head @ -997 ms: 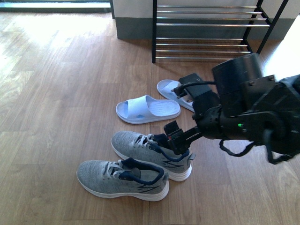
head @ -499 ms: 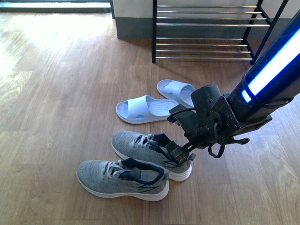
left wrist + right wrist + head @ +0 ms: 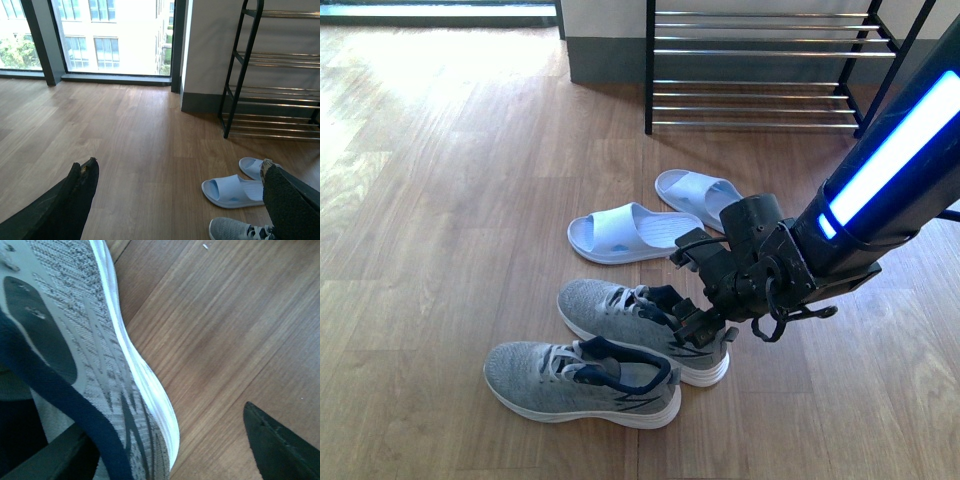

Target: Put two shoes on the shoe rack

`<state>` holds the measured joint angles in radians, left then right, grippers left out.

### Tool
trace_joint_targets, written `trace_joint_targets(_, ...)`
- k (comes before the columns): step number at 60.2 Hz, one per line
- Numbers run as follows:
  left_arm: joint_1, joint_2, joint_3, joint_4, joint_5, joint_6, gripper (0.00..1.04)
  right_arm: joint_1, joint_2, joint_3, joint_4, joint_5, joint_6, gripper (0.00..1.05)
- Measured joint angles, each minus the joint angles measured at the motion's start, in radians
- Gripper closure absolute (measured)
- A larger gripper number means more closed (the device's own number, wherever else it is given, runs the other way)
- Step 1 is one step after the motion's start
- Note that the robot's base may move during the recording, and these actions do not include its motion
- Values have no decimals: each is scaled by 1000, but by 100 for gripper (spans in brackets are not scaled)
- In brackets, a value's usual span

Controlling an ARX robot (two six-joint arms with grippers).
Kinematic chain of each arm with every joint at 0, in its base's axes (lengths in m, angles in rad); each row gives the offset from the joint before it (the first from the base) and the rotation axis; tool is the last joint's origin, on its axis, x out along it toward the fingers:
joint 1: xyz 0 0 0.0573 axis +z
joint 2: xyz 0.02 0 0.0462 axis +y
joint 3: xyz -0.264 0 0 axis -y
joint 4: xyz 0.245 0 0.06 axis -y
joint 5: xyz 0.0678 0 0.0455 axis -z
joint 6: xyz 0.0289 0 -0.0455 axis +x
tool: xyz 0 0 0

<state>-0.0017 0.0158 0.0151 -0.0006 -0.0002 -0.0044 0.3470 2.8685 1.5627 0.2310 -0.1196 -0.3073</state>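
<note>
Front view: no shoe is on the shoe rack (image 3: 760,52) at 12 o'clock yet. The slides (image 3: 632,232) and near sneaker (image 3: 570,382) lie on the floor (image 3: 450,200). The right end effector (image 3: 695,318) is open over the heel side of the far sneaker (image 3: 620,308), at 6 o'clock from the slides. The left end effector (image 3: 178,164) is open and empty. Both placings look left to do.
</note>
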Motion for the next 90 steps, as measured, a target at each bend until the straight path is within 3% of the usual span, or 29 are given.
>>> trace_joint_targets(3, 0, 0, 0, 0, 0, 0, 9, 3, 0, 0, -14, -15, -2, 50)
trace_joint_targets(14, 0, 0, 0, 0, 0, 0, 9, 12, 0, -12, -48, -58, -30, 91)
trace_joint_targets(19, 0, 0, 0, 0, 0, 0, 9, 13, -9, -34, -19, -57, -30, 103)
trace_joint_targets(26, 0, 0, 0, 0, 0, 0, 9, 11, -32, -93, 54, -48, -9, 103)
trace_joint_targets(37, 0, 0, 0, 0, 0, 0, 9, -22, -169, -321, 260, -24, 138, 103)
trace_joint_targets(53, 0, 0, 0, 0, 0, 0, 9, -148, -596, -706, 439, -10, 352, 103)
trace_joint_targets(71, 0, 0, 0, 0, 0, 0, 9, -341, -1110, -1049, 349, -2, 480, 103)
trace_joint_targets(90, 0, 0, 0, 0, 0, 0, 9, -616, -1738, -1247, 92, -196, 523, 103)
